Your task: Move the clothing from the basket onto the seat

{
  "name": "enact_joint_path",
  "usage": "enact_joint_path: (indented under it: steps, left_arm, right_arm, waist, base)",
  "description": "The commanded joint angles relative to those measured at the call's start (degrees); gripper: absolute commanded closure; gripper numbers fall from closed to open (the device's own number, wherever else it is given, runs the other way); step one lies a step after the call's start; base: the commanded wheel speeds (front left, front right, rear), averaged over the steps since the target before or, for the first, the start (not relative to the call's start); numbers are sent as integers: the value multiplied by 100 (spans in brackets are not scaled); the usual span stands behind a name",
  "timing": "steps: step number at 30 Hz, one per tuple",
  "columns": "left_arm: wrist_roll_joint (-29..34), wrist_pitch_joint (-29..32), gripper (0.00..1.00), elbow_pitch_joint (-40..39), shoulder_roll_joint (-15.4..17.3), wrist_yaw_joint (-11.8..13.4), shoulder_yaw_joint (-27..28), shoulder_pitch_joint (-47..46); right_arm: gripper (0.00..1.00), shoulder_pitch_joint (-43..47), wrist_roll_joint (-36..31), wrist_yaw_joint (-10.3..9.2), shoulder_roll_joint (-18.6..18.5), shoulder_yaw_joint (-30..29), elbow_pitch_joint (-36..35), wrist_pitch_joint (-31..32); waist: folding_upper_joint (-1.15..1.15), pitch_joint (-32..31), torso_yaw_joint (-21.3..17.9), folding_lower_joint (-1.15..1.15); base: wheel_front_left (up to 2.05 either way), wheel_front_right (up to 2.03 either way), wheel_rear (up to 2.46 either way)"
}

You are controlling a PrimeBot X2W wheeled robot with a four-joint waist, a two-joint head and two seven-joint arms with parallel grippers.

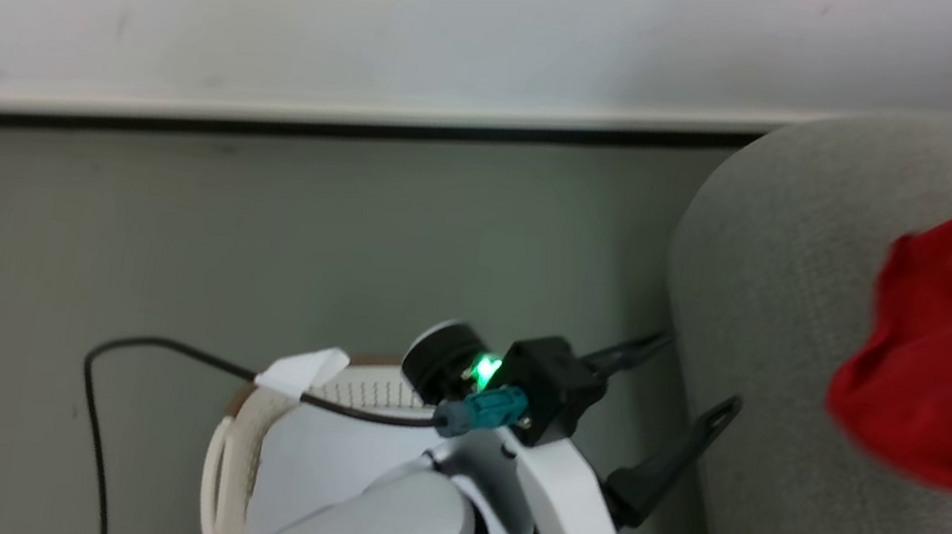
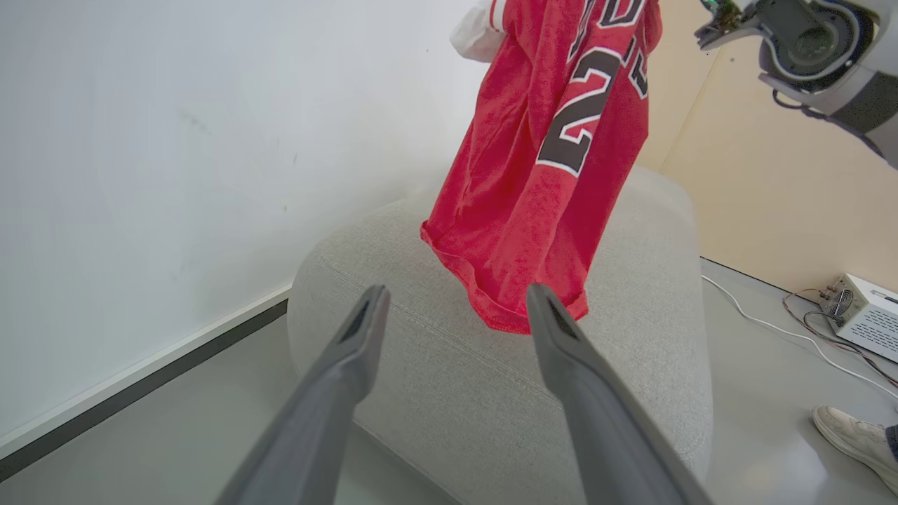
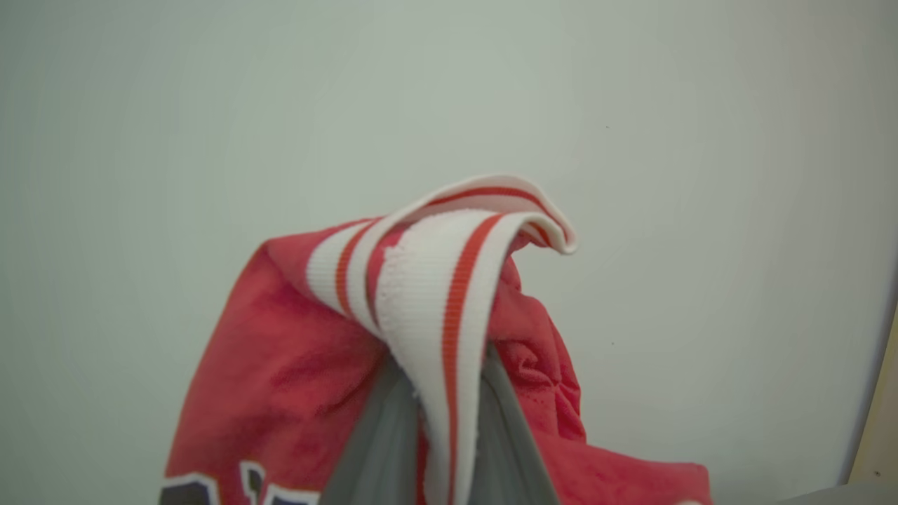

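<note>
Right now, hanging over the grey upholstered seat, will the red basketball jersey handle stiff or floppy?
Probably very floppy: the red basketball jersey drapes in long folds from one pinch at its striped trim. Likely light, since the right gripper carries it by that trim alone. It should crumple on the grey upholstered seat.

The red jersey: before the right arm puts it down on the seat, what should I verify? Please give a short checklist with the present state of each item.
1. Right gripper shut on the jersey's striped trim: ok.
2. Jersey out of the basket, hanging over the seat: ok.
3. Hem touching the seat: cannot tell.
4. Left gripper open, holding nothing, apart from the jersey: ok.
5. Person's shoe on the floor, away from the jersey: ok.
</note>
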Motion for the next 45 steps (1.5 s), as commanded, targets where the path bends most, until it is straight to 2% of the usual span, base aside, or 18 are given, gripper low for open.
enact_joint_path:
  steps: [1, 9, 16, 22, 24, 29, 30, 32, 33, 39, 42, 45]
  left_arm:
    - [140, 18, 0, -47, -8, -42, 18, -231]
    - [354, 34, 0, -190, -119, -164, -56, -1047]
    - [393, -14, 0, -171, -181, -174, -153, -1390]
    - [298, -123, 0, -108, -204, -120, -222, -1485]
    - [255, -146, 0, -81, -210, -103, -234, -1491]
    - [173, -189, 0, 21, -193, -38, -219, -1365]
    - [146, -204, 0, 44, -182, -33, -215, -1335]
    - [99, -242, 0, 75, -171, -15, -213, -1254]
    - [63, -271, 0, 92, -170, -10, -210, -1219]
    - [-59, -471, 0, 260, -91, 51, -155, -905]
    - [-156, -597, 0, 338, -14, 108, -94, -688]
    - [-250, -763, 0, 448, 113, 211, 5, -426]
  right_arm:
    - [100, -350, -15, -12, -173, -250, 12, 108]
    - [100, -1828, -318, -12, -939, -1417, 468, 705]
    - [100, -2282, -848, -12, -1147, -1744, 1215, 706]
    - [100, -1816, -1258, -13, -722, -1931, 2358, 273]
    - [100, -1605, -1325, -12, -479, -1936, 2730, 108]
    - [100, -1220, -1348, -12, -46, -1963, 3224, -202]
    - [95, -1141, -1344, -12, 25, -1961, 3281, -230]
    - [51, -990, -1288, -12, 164, -1980, 3356, -258]
    - [2, -921, -1248, -12, 220, -1988, 3356, -275]
    - [0, -242, -1293, -12, 451, -2041, 3126, -279]
    - [0, 240, -1513, -13, 539, -2101, 2684, -281]
    - [0, 751, -1728, -12, 781, -2262, 2139, -278]
  waist:
    - [0, 804, 332, 0]
    - [0, 2046, 635, 0]
    - [0, 2502, 724, 0]
    - [0, 2543, 730, 0]
    - [0, 2513, 723, 0]
    - [0, 2313, 683, 0]
    - [0, 2258, 670, 0]
    - [0, 2116, 646, 0]
    - [0, 2039, 636, 0]
    - [0, 1452, 568, 0]
    - [0, 1116, 548, 0]
    - [0, 747, 571, 0]
  base:
    - [0, 0, 0]
    - [0, 0, 0]
    - [0, 0, 0]
    - [0, 0, 0]
    - [0, 0, 0]
    - [0, 0, 0]
    - [0, 0, 0]
    - [0, 0, 0]
    - [0, 0, 0]
    - [0, 0, 0]
    - [0, 0, 0]
    - [0, 0, 0]
